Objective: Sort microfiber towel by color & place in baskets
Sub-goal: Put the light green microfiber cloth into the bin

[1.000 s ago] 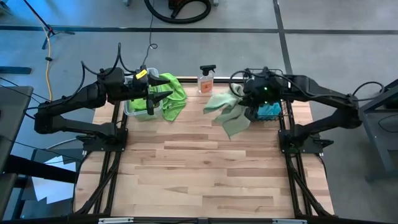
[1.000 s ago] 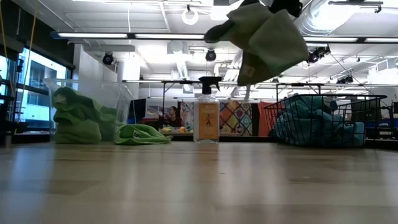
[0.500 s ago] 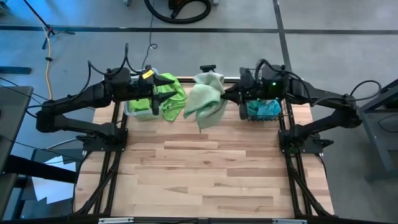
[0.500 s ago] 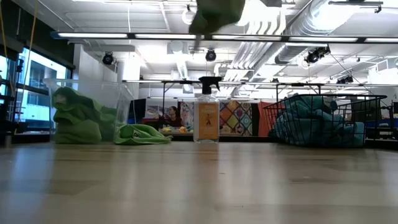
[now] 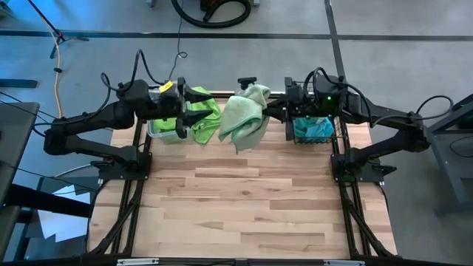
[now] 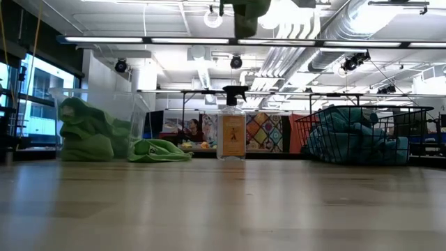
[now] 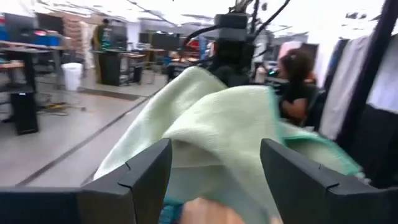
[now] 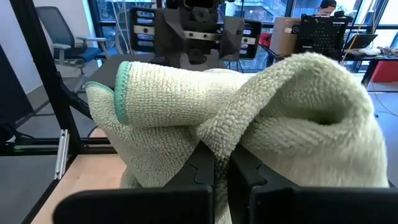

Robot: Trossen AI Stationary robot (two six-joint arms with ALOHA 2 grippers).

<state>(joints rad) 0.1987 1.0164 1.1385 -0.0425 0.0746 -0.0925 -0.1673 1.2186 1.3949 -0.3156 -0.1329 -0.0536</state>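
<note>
My right gripper (image 5: 275, 111) is shut on a pale green microfiber towel (image 5: 244, 118) with a teal hem, held high above the table's far middle. Only the towel's lower end (image 6: 247, 10) shows in the low view. My left gripper (image 5: 198, 109) is open and level, facing the towel (image 7: 217, 124) from the left, with a gap between them. The clear tub (image 5: 157, 127) holds lime green towels, and one (image 5: 207, 122) lies beside its right wall on the table. The black wire basket (image 5: 318, 131) holds blue towels. My right gripper pinches a bunched fold of the towel (image 8: 211, 140) between its two fingers, several layers thick. The fingers lie level and point toward the table's left. The towel is lifted clear, bulging over the fingers and hanging slack below them.
A clear spray bottle (image 6: 231, 132) stands at the far middle of the table, under the held towel. The tub (image 6: 104, 125) is far left and the basket (image 6: 362, 132) far right. The near part of the wooden table (image 5: 244, 207) is bare.
My right gripper has gone from beside the basket toward the table's left and up, carrying the towel. The towel has swung along with it and risen almost out of the low view. My left gripper has edged right toward the towel.
</note>
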